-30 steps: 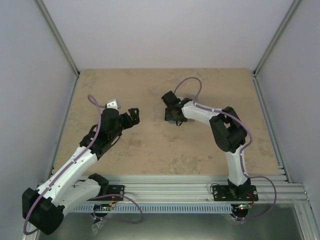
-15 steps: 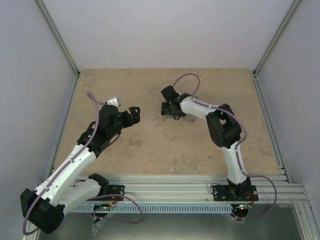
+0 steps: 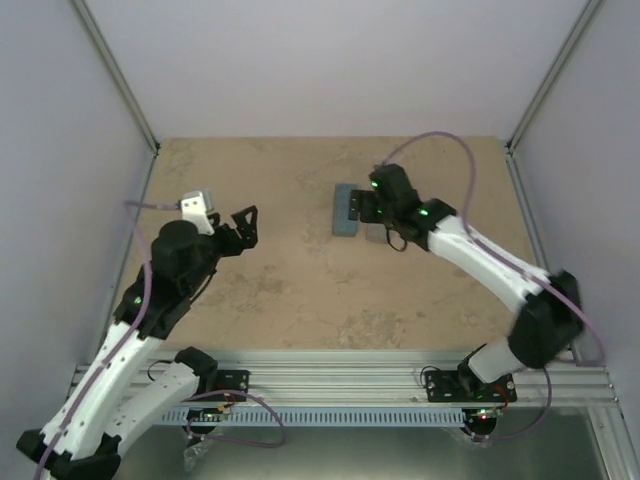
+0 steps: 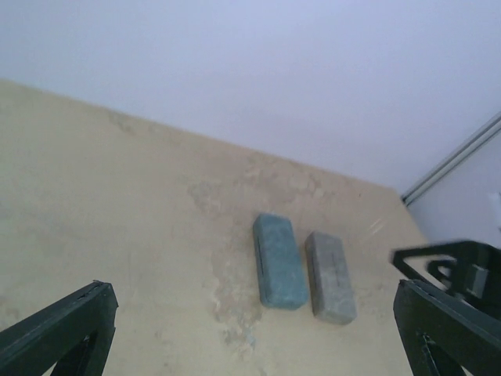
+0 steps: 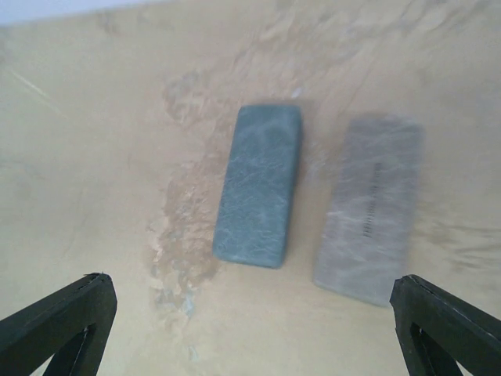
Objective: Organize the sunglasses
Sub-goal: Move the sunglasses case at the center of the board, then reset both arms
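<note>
Over the sandy table point(image 3: 300, 300), two arms, entered by pose.

1. Left arm: rises from the near left corner with its elbow bent. The left gripper point(image 3: 247, 226) is held over the table's left half and faces the far right. Jaws spread wide, nothing between them.
2. Right arm: stretched long from its base toward the far middle. The right gripper point(image 3: 357, 208) hangs above the cases, looking down. Jaws spread wide, nothing held.

Count of things:
- Cases, two: one blue-grey case point(image 5: 259, 186) and one grey case point(image 5: 370, 210). Both closed, lying flat side by side, roughly parallel, a narrow gap between them.
- Sunglasses: no pair shows in any view, so their place cannot be told.
</note>
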You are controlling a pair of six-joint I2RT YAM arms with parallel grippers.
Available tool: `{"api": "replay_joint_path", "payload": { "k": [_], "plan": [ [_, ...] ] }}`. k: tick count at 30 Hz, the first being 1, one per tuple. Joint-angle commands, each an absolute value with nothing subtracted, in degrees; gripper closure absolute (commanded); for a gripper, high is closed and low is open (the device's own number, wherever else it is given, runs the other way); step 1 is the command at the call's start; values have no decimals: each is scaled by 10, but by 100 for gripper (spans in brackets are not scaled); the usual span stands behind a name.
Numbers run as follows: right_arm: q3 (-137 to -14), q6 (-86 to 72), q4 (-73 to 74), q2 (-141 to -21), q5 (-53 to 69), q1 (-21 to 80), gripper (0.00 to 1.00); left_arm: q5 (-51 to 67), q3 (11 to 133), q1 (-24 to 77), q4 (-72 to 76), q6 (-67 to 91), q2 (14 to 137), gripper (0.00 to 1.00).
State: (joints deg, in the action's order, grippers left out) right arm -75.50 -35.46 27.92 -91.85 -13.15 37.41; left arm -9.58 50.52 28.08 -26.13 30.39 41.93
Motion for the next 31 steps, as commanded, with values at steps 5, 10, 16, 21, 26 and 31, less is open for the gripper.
{"api": "replay_joint_path", "payload": {
  "k": [5,10,16,21,26,31],
  "plan": [
    [-621,-330,336,-578,-264,374,2,-149,568,280,-317,222,309,1],
    [-603,-313,348,-425,-291,374,2,-174,617,280,-353,193,284,1],
    [-610,-270,346,-336,-314,374,2,-194,664,280,-390,179,272,1],
    [-611,-250,343,-294,-315,374,2,-195,682,280,-398,178,264,1],
    [-605,-250,340,-282,-311,374,2,-196,686,280,-399,176,262,0],
    [-601,-252,335,-284,-309,374,2,-200,681,280,-393,176,256,0]
  ]
}}
